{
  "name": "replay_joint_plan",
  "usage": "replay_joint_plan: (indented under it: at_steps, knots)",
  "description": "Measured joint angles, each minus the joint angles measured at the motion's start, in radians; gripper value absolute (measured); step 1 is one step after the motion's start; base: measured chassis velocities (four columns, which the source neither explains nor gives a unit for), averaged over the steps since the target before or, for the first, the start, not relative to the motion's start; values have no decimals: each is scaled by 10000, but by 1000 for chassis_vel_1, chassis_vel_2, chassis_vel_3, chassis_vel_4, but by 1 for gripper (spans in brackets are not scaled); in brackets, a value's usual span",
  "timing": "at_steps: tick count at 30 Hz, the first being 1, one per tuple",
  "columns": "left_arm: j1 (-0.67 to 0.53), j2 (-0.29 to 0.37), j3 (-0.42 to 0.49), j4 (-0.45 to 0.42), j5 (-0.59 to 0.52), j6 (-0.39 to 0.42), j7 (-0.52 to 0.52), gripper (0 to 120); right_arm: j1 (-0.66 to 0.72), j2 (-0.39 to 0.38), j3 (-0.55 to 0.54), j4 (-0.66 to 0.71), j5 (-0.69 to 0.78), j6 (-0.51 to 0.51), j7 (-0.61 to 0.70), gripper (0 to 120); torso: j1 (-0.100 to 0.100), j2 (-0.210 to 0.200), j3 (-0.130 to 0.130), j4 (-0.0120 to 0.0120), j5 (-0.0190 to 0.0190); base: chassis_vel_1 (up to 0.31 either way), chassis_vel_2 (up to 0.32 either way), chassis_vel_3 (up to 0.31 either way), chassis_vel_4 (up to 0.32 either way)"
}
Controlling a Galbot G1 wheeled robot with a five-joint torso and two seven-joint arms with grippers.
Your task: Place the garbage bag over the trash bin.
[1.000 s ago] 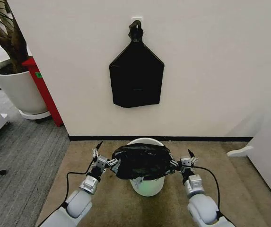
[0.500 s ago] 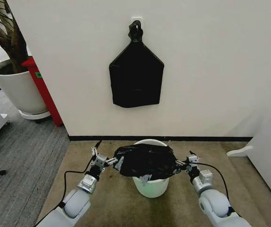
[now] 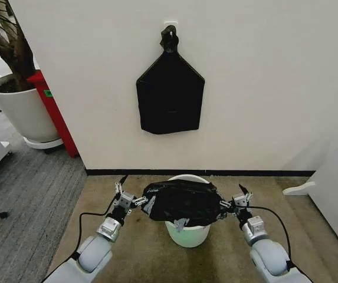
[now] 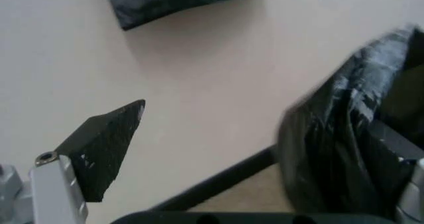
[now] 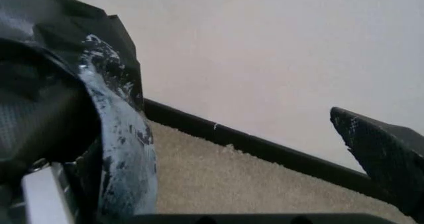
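The left gripper [image 3: 128, 197] and right gripper [image 3: 235, 203] flank the trash bin [image 3: 187, 232], which stands on the beige carpet [image 3: 145, 253]. Each appears to hook 1 inner finger into a side of the garbage bag [image 3: 182, 201], with the jaws spread and the other finger clear. The bag is stretched across the bin's mouth, covering most of the rim; the bin's contents cannot be seen. Beyond, 1 flat black bundle [image 3: 170, 97] hangs on the wall [image 3: 263, 88].
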Motion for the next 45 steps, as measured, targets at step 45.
replay_joint_plan:
  at_steps: [45]
  knots:
    - [92,174,-111,-404,-75,-82,1319,100,-217,-536,811,1382,2707,-3699,250,100,0,0,0,0,2,0,0,0,0]
